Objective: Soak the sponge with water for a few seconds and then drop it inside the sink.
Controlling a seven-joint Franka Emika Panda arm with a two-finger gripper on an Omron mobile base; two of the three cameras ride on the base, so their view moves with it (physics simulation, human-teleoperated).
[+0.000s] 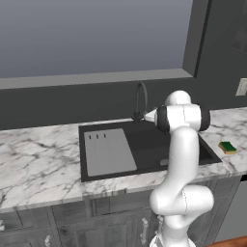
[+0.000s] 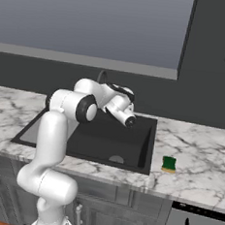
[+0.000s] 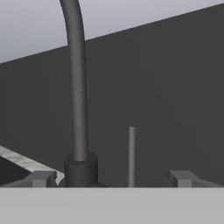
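Faucet base (image 3: 80, 169): seen closest in the hand view, with the dark neck rising from it and a thin upright lever (image 3: 131, 155) just beside it.
End effector (image 2: 129, 119): released, jaws spread wide, nothing held; it is aimed at the faucet (image 1: 140, 102) at the back edge of the sink (image 1: 144, 140).
Water: no stream is seen at the spout, so the tap is judged not yet opened.
Risk, lever: it is slim, and could be missed or only brushed by the spread tips, leaving the tap shut.
Risk, neck: it stands near the lever and could be struck by a finger.
Sponge (image 2: 169, 163): lying on the tabletop just beside the sink's right rim, near the tabletop's front edge, untouched.
Sponge to end effector: well apart, the sponge being nearer the front and further to the right.
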